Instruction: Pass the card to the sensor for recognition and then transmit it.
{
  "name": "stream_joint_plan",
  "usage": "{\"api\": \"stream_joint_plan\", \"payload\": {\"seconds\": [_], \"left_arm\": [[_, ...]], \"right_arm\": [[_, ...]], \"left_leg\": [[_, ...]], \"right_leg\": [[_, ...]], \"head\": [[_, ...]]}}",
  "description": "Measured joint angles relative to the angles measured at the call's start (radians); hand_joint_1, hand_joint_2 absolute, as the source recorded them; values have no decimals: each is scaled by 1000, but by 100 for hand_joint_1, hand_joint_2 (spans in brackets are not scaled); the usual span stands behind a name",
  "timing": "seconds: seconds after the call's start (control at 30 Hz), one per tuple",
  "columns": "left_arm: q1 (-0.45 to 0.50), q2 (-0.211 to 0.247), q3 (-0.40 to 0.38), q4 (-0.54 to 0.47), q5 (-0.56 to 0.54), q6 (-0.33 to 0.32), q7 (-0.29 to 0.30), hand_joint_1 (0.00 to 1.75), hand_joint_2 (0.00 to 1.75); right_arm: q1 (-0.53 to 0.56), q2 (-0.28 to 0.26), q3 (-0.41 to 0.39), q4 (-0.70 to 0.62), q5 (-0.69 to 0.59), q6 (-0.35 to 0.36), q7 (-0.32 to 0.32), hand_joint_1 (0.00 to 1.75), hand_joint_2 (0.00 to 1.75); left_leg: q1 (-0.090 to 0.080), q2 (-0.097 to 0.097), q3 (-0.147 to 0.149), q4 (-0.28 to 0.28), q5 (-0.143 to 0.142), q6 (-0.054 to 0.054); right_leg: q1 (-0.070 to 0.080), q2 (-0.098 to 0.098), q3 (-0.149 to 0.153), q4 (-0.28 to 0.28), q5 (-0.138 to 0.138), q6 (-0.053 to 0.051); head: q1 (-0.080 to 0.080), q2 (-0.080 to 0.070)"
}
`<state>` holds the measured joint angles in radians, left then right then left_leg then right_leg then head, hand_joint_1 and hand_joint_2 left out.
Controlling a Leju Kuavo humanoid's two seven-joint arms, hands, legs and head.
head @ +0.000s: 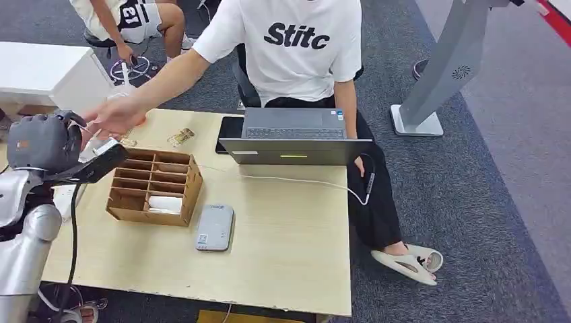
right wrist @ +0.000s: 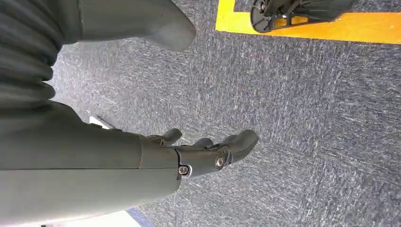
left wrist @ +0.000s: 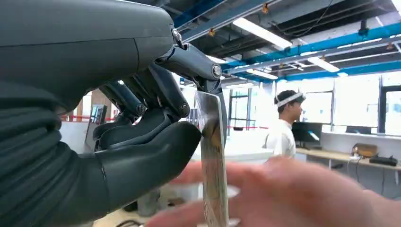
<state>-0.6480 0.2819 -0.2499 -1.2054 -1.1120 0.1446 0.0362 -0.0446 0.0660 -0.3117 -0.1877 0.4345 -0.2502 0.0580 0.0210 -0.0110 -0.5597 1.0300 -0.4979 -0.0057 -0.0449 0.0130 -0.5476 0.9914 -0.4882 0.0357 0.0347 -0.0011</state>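
While the left hand pinches the card past the table's left edge, a person's hand touches it; the right hand hangs empty, fingers loosely apart, over carpet.

"Stitc" in black letters on the white T-shirt of the person behind the laptop. "13", partly hidden, on the white shorts of the second person, seated at the far left. Nothing else readable; print on the sensor too small.
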Motion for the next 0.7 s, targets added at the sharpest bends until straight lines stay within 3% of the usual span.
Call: {"api": "stream_joint_plan", "payload": {"seconds": [0.4,0.43,0.7], "left_arm": [[-86,-13,0,62,-5,17,-1,175,175],[-92,-15,0,64,-3,17,-2,3,175],[-105,-40,4,67,62,29,-2,0,175]], "right_arm": [[-3,0,-10,0,15,0,11,0,175],[-3,0,-13,0,15,0,11,0,175],[-5,0,-26,0,27,2,10,0,175]], "left_leg": [[0,1,0,0,0,0],[0,1,0,0,0,0],[0,0,0,0,0,0]], "right_leg": [[0,1,0,0,0,0],[0,1,0,0,0,0],[0,1,0,0,0,0]], "head": [[0,0],[0,0],[0,0]]}}
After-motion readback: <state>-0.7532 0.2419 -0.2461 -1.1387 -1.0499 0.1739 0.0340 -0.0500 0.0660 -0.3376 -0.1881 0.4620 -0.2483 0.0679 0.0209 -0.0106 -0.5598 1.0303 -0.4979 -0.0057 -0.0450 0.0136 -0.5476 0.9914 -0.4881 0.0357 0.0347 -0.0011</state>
